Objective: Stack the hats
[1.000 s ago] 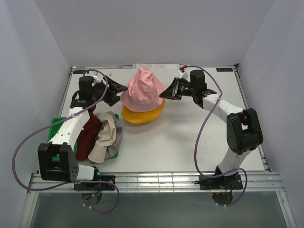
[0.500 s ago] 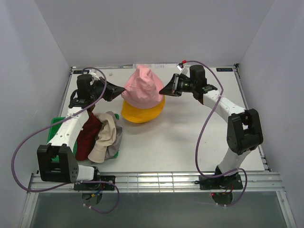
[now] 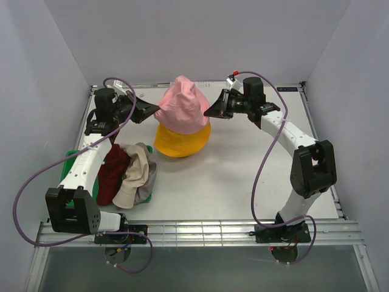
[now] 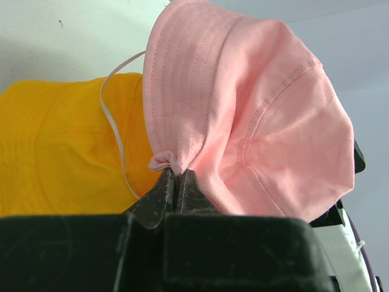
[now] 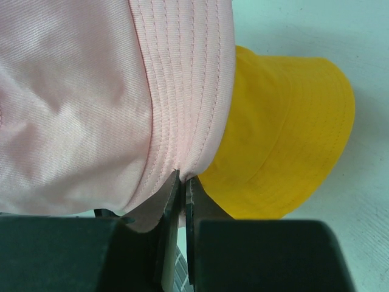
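A pink hat (image 3: 182,108) hangs stretched between both grippers, lifted above a yellow-orange hat (image 3: 181,140) that sits on the table. My left gripper (image 3: 155,112) is shut on the pink hat's left brim (image 4: 165,161). On the other side my right gripper (image 3: 206,113) is shut on its right brim (image 5: 182,164). The yellow-orange hat (image 4: 61,146) shows behind the pink one in the left wrist view and to the right of it (image 5: 285,140) in the right wrist view. Dark red (image 3: 111,173), cream-beige (image 3: 137,170) and grey (image 3: 148,182) hats lie heaped at the left.
The heap of hats rests on a green tray (image 3: 68,159) near the table's left edge. White walls close the table at the back and sides. Purple cables loop off both arms.
The left gripper has closed on the pink hat's left brim. Both grippers have risen and moved toward the back, lifting the pink hat clear of the yellow-orange one.
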Motion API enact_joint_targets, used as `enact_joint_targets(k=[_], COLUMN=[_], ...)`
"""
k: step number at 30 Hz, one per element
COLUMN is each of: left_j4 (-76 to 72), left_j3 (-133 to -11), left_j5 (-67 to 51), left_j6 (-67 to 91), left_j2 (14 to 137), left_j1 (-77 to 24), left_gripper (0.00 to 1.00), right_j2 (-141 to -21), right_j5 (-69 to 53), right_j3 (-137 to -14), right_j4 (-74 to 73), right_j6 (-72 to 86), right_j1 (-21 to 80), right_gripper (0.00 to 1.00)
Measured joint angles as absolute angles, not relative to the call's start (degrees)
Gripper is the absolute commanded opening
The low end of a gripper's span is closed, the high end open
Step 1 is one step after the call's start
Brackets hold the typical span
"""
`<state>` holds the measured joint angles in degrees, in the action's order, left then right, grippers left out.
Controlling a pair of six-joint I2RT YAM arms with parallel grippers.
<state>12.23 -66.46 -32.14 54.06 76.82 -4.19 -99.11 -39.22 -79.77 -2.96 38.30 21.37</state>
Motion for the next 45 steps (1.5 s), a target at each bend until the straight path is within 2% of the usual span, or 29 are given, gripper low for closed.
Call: enact_joint_targets(k=[9, 18, 28, 33, 35, 38, 40, 41, 42, 45], left_j4=[15.1, 18.4, 16.2, 15.2, 14.6, 14.0, 13.5, 13.1, 12.9, 12.2], left_j3=[-67.4, -68.3, -58.8, -56.9, -56.6, -55.6, -54.7, -54.2, -53.8, -52.7], left_j5=[-31.6, -25.9, -25.6, -26.6, -26.8, -27.2, -27.5, -27.6, -27.6, -27.7], left_j6=[53.9, 51.5, 49.0, 48.5, 48.1, 47.8, 47.7, 47.7, 47.7, 47.6], left_j2=[76.7, 74.7, 74.5, 74.5, 74.5, 74.5, 74.5, 74.5, 74.5, 74.5], left_j1=[-4.1, -3.4, -3.1, -3.1, -3.1, -3.1, -3.1, -3.1, -3.1, -3.1], left_gripper=[0.00, 0.00, 0.00, 0.08, 0.16, 0.16, 0.11, 0.03, 0.00, 0.00], right_j2=[-99.2, -102.1, -104.4, -104.4, -104.4, -104.4, -104.4, -104.4, -104.4, -104.4], right_j5=[-39.2, -39.3, -39.2, -39.2, -39.2, -39.2, -39.2, -39.2, -39.2, -39.2], right_j3=[-84.5, -88.7, -85.0, -83.8, -82.8, -80.9, -79.9, -79.7, -79.5, -78.9], right_j4=[-7.6, -9.0, -8.7, -8.1, -7.5, -6.6, -6.1, -6.0, -6.0, -5.7], right_j6=[38.6, 39.1, 39.2, 38.7, 38.5, 38.5, 38.5, 38.5, 38.5, 38.5], right_j1=[21.4, 22.1, 23.3, 23.3, 23.3, 23.3, 23.3, 23.3, 23.3, 23.3], right_gripper=[0.08, 0.08, 0.08, 0.08, 0.08, 0.08, 0.08, 0.08, 0.08, 0.08])
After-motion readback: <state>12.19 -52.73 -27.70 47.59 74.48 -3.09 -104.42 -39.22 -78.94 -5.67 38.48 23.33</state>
